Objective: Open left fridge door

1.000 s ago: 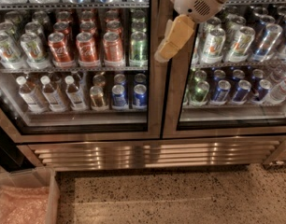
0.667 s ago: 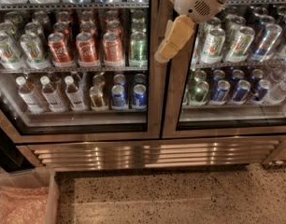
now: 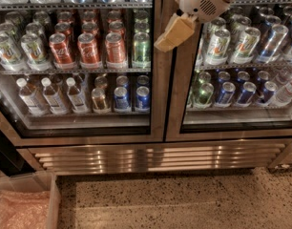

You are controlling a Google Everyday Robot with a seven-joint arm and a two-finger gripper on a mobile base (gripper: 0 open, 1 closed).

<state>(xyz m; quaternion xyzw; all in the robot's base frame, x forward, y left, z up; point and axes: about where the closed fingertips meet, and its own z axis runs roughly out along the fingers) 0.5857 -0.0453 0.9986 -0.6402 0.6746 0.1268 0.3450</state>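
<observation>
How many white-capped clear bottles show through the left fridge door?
3 bottles, side by side on the lower shelf, left end; others may hide behind. The gripper hangs at the left fridge door's right frame.

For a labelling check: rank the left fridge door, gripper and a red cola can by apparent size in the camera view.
1. left fridge door.
2. gripper, up top before the frame between the doors; nearer the camera, so likely enlarged.
3. red cola can.

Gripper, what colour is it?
Tan, in the camera view; the gripper hangs by the right edge of the left fridge door.
</observation>
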